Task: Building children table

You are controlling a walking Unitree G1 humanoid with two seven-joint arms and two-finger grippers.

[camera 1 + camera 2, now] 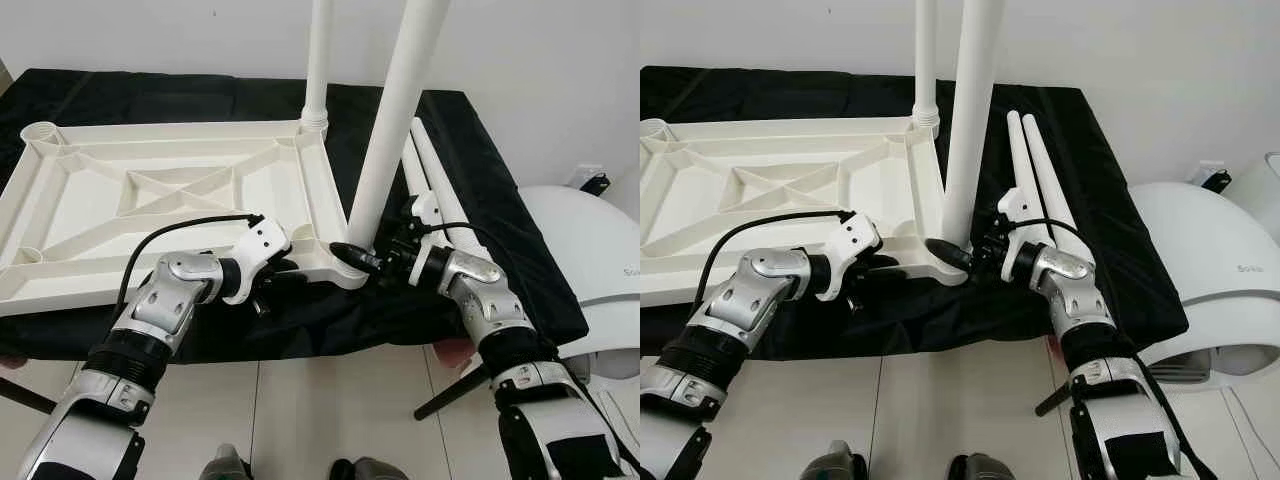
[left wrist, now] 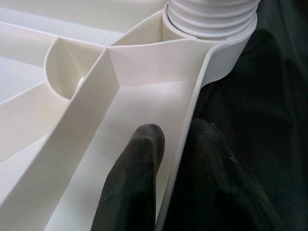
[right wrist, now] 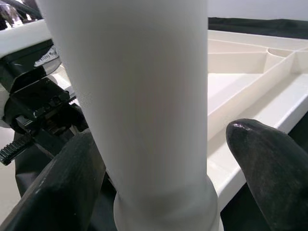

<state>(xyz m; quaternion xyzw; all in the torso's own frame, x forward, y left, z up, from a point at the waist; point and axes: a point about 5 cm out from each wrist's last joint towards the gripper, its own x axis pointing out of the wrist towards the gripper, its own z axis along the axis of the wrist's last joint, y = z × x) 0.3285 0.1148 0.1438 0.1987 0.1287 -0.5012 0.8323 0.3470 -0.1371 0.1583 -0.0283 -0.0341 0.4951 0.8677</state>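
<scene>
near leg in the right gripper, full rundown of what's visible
The near leg is a smooth white tube, plastic by its look, tapering slightly and widening to a collar at its foot. It stands nearly upright, leaning a little to the right, in the near corner socket of the upturned white tabletop; its top runs out of frame. The right gripper straddles it low down, one black finger on each side; contact isn't clear. The left gripper pinches the tabletop's rim nearby.

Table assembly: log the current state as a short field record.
tabletop: white ribbed tabletop, upside down on black cloth
fitted legs: far leg and near leg, both upright in corner sockets
loose legs: two spare legs lying on the cloth
left gripper: fingers straddle the tabletop's near rim
right gripper: fingers either side of the near leg's base
</scene>
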